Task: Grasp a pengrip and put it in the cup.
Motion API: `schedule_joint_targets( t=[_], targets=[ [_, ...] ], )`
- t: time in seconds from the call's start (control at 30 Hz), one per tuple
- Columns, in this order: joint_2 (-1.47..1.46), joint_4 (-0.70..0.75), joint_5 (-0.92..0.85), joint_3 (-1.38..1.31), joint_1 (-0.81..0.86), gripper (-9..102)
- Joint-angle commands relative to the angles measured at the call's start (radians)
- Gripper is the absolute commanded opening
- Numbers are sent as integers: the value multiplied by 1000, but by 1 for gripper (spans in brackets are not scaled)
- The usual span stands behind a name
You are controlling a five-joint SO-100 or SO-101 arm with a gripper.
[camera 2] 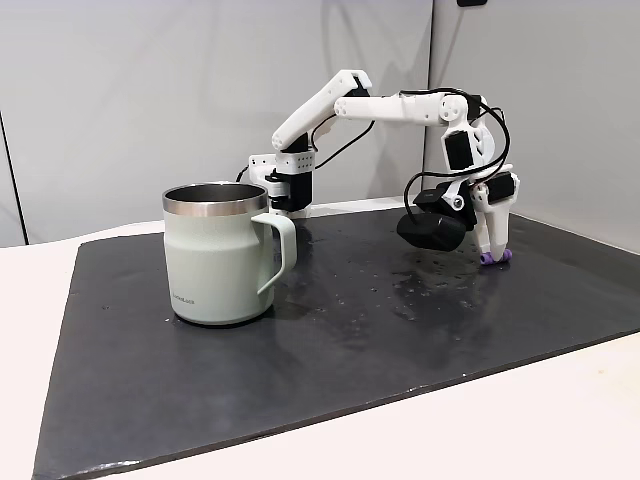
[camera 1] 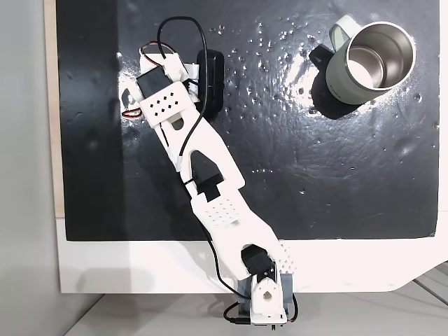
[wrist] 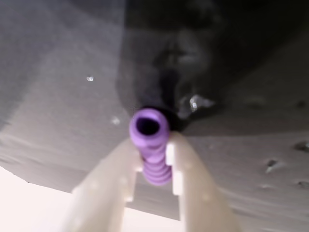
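One pengrip (wrist: 150,147), ribbed and purple, pinched between the two pale fingers (wrist: 108,186) of the claw (wrist: 152,164), hollow end toward the wrist camera. Down at the mat (camera 2: 400,330) near its far right edge in a fixed view. Cup (camera 2: 218,255) upright, well apart, near left.

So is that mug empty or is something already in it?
Empty, as far as shows: the mug stands upright and its shiny steel inside looks bare. The purple grip sits between the gripper fingers.
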Motion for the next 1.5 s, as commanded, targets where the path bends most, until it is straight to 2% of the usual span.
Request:
schedule_joint_targets(
  t=[0.0, 0.27, 0.57, 0.8, 1.0, 1.47],
  targets=[
    [14, -9, -12, -51, -17, 1],
    [86, 58, -3, -100, -6, 0],
    [279, 189, -121, -193, 37, 0],
    [469, 282, -206, -184, 83, 0],
    [663, 291, -259, -64, 127, 0],
    [862, 383, -377, 98, 479, 0]
  ],
)
